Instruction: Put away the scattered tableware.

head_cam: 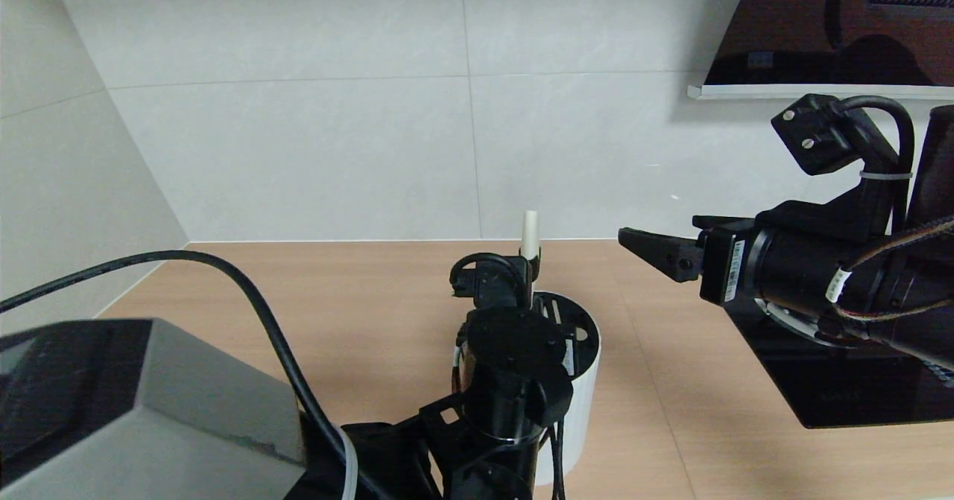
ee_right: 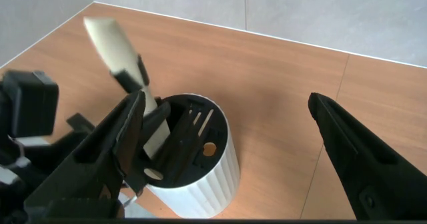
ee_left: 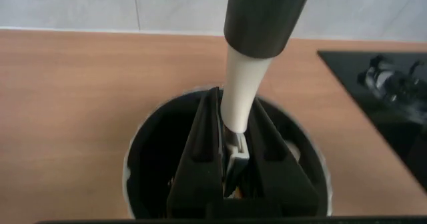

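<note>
**Left jaws, gripping.** My left jaws (ee_left: pixel 233 161) are closed on a cream-handled utensil (ee_left: pixel 243 91) with a dark band. They clamp it low on its shaft, so most of the handle rises above them at a slight tilt.

**Holder.** The white ribbed utensil holder (ee_right: pixel 213 177), with its black slotted insert, stands on the wooden worktop (head_cam: pixel 335 284) directly below these jaws. The utensil's lower end reaches past the jaws into the holder's mouth. I cannot tell whether it sits inside a slot or rests on a divider.

**Right jaws, idle.** My right jaws (head_cam: pixel 659 243) are spread wide and hold nothing. They hover well apart from the holder, on the side of the black glass hob (head_cam: pixel 820 381).

**Hazards, as I judge them.**
- If I let go while the tip rests on a divider, the tilted handle could lever the utensil over the rim and onto the worktop.
- My left jaws hang just above the insert, so going lower or drifting sideways could catch the rim and tip or push the holder.
- If the jaws open only partly, the utensil could come back up with them as they lift.
</note>
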Available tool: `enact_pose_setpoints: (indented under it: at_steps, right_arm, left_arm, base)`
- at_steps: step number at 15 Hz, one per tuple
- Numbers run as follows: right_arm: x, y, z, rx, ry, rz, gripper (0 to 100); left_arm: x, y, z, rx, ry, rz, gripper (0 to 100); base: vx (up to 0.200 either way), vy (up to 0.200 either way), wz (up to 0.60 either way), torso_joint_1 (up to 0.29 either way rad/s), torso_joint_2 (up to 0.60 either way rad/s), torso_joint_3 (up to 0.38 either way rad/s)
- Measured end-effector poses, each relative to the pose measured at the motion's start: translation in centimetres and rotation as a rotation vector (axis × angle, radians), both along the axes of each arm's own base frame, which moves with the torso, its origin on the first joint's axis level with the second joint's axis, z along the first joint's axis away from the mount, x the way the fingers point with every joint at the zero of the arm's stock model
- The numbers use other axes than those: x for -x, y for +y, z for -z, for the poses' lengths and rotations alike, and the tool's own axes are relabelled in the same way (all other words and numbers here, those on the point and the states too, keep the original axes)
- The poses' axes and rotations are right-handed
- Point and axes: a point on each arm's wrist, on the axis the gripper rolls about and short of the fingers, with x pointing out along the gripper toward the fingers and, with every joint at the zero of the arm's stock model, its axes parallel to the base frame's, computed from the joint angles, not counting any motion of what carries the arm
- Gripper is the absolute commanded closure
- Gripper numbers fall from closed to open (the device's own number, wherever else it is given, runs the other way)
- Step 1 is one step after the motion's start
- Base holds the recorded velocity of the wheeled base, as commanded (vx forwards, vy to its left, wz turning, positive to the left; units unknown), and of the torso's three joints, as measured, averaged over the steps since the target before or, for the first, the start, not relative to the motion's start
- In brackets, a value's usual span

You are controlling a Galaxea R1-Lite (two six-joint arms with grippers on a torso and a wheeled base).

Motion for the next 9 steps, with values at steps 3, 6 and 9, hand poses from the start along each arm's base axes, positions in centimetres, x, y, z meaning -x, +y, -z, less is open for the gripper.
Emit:
enact_pose_setpoints:
  at_steps: [3, 6, 9]
  right_arm:
    - [-0.02, 0.02, 0.02, 0.001, 0.000, 0.000, 0]
    - [-0.03, 0.02, 0.03, 0.001, 0.001, 0.000, 0]
    - [-0.03, 0.03, 0.04, 0.001, 0.001, 0.000, 0]
  left_arm:
    - [0.30, 0.02, 0.33, -0.007, 0.005, 0.006, 100]
    - [0.34, 0.00, 0.47, -0.011, 0.007, 0.008, 100]
    - [0.38, 0.06, 0.65, -0.018, 0.011, 0.008, 0]
  base:
    - [0.000, 0.000, 0.00, 0.000, 0.00, 0.000]
    - [0.000, 0.000, 0.00, 0.000, 0.00, 0.000]
    - [0.000, 0.000, 0.00, 0.000, 0.00, 0.000]
